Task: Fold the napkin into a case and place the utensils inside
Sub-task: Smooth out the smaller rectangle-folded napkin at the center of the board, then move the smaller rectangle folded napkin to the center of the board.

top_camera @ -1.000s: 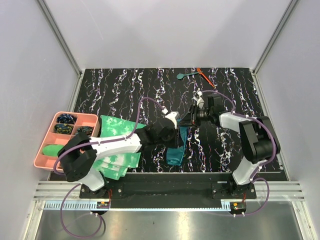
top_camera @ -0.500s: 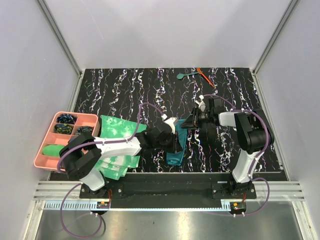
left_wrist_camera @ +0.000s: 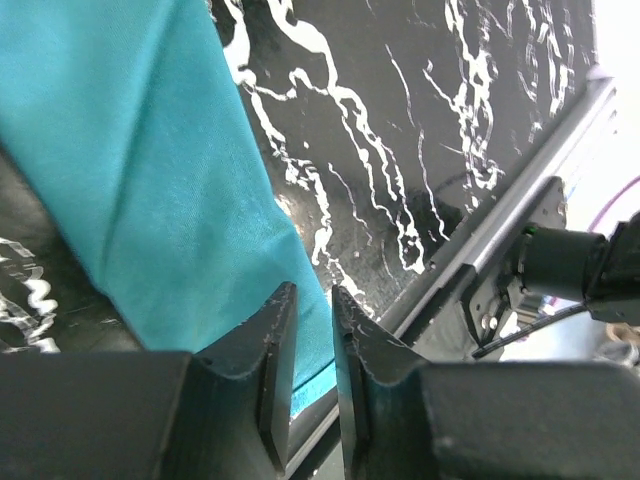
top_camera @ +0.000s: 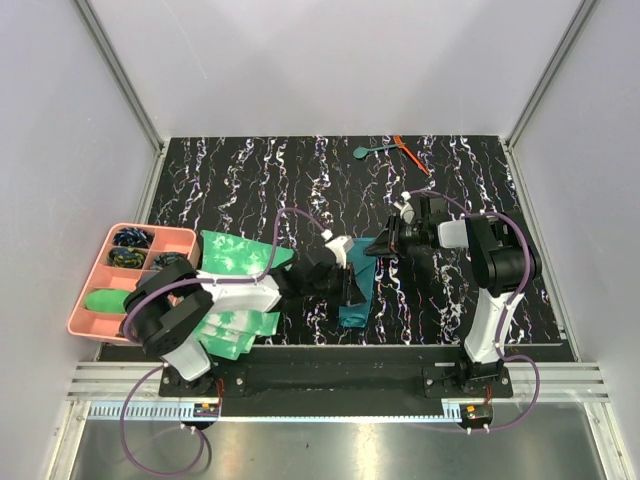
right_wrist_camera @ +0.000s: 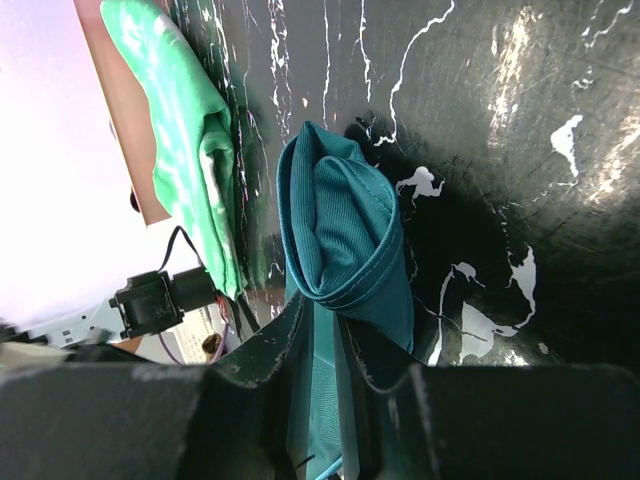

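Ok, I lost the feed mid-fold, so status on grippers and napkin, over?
Right gripper shut on the napkin, cloth bunched. Left gripper slightly open above its edge. Utensils at far edge, untouched. Tie-dye cloths under left arm.

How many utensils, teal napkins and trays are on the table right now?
Utensils: 2 (teal spoon, orange-red stick)
Teal napkin: 1
Pink tray: 1
Total: 4
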### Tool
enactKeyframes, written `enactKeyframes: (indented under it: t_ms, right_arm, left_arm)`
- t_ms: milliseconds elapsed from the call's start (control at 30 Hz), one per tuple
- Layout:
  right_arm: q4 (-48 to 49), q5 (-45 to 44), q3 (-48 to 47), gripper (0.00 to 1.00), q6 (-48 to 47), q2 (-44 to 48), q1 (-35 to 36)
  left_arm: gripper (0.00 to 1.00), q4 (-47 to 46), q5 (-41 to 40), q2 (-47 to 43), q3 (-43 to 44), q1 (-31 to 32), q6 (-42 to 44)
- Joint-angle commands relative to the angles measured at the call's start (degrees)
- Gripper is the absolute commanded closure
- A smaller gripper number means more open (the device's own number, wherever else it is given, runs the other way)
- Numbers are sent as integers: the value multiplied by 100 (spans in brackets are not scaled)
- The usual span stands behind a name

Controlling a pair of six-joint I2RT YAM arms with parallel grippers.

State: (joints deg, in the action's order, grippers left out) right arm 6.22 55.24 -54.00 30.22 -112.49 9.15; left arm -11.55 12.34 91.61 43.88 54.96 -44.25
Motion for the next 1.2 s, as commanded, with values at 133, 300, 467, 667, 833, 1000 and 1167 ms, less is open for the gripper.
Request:
enactKeyframes:
  t_ms: [133, 300, 467, 667, 833, 1000, 1167]
  right_arm:
    - [29, 145, -155, 79, -209, -89, -18]
    - [20, 127, -190, 80, -200, -186, -18]
    - [-6, 118, -225, 80, -200, -212, -18]
    - [-68, 127, -234, 80, -244, -195, -27]
    - [-103, 127, -234, 80, -262, -177, -18]
    - [-138, 136, -243, 80, -288, -177, -27]
    - [-156, 101, -225, 81, -315, -168, -18]
  left_arm:
    - [78, -2552, 709, 542, -915, 155, -716]
    - [78, -3159, 376, 665, -1346, 489, -639]
    - [78, -2485, -195, 342, -1338, 691, -296]
    - [74, -920, -645, -503, -637, 700, 373]
    - [72, -1217, -232, -329, -468, 692, 40]
    - [72, -2482, 302, 540, -705, 718, -644]
    - [74, -2616, 507, 1437, -915, 657, -1165]
